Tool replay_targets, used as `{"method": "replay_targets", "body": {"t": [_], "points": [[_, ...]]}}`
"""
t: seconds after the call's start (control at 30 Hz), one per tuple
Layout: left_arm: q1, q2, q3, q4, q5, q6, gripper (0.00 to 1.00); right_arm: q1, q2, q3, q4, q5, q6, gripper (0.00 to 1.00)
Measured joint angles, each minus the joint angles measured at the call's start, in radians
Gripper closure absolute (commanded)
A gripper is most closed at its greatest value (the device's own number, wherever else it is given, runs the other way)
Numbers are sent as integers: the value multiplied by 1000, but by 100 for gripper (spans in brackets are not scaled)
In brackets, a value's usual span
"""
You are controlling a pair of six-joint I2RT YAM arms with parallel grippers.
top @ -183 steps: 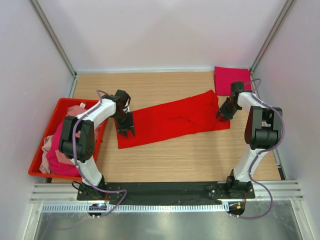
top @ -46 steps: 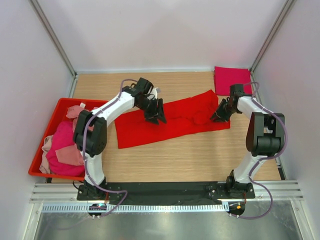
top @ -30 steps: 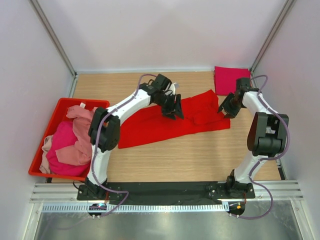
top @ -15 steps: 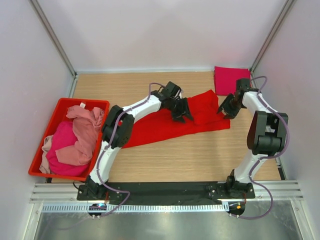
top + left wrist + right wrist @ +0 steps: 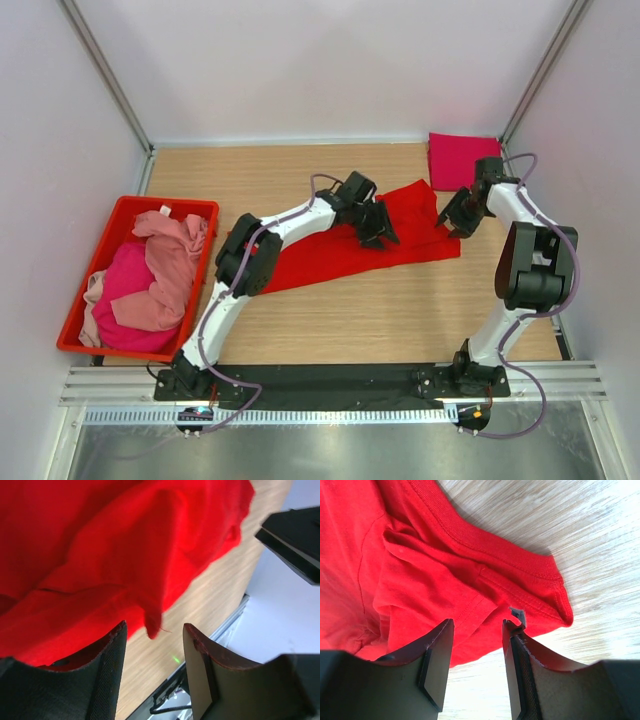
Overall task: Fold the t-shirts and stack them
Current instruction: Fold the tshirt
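The red shirt (image 5: pixel 320 255) lies in a long strip across the middle of the tabletop (image 5: pixel 400 320). It slants from the left-middle up toward the far right corner. Its right end is bunched up & folded over itself, w/ lots of creases.

The L arm reaches way over to the right. The L pincer (image 5: pixel 378 232) hangs over the right half of the red shirt, tips pointing down. In the L wrist view its two fingers stand apart, approx. halfway wide. A little pointy bit of red cloth & some bare wood show in the gap. Nothing is squeezed betw. them as far as I can see.

The R pincer (image 5: pixel 450 222) is at the right end of the red shirt, close to the cloth. Its fingers are apart too, approx. halfway. Under the gap lie a sleeve w/ a stitched hem & some wood. It grips nothing.

A magenta shirt (image 5: pixel 462 160), folded into a neat square, sits in the far right corner of the tabletop, near the red shirt.

A red bin (image 5: pixel 175 204) sits at the left edge. Inside, a pale pink shirt (image 5: pixel 170 260) is heaped on a hot pink shirt (image 5: pixel 125 295), both crumpled.
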State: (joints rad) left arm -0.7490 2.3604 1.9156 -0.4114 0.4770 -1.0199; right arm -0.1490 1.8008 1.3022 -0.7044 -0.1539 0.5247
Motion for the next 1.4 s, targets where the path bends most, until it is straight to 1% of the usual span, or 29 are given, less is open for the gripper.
{"method": "replay_targets", "body": {"t": [0.2,0.3,0.33,0.37,0.43,0.47,0.53,0.73,0.83,1.1,1.33,1.37,1.4], "points": [[0,36,21,-12,-34,-22,57,-4,0,0,0,-10,0,50],[0,60,58,-11,-37,-29,69,-4,0,0,0,-14,0,50],[0,65,68,-11,-36,-32,77,-4,0,0,1,-17,0,50],[0,68,76,-12,-36,-40,81,-5,0,0,1,-21,0,51],[0,70,92,-11,-35,-48,88,-5,1,0,1,-26,0,51],[0,70,98,-10,-35,-50,90,-5,2,0,0,-27,0,51],[0,70,108,-6,-32,-53,91,-5,4,0,0,-28,0,51],[0,70,109,2,-18,-81,92,-5,10,-1,-1,-28,0,50],[0,70,108,19,-4,-105,92,-5,15,-5,0,-31,0,52],[4,70,105,59,18,-148,91,-5,80,-6,26,-37,-2,61],[7,70,105,72,24,-159,90,-6,130,-2,40,-49,-5,65],[8,70,105,72,25,-159,90,-6,130,0,39,-51,-6,66],[8,70,105,72,25,-160,88,-6,130,2,40,-52,-7,70]]}}
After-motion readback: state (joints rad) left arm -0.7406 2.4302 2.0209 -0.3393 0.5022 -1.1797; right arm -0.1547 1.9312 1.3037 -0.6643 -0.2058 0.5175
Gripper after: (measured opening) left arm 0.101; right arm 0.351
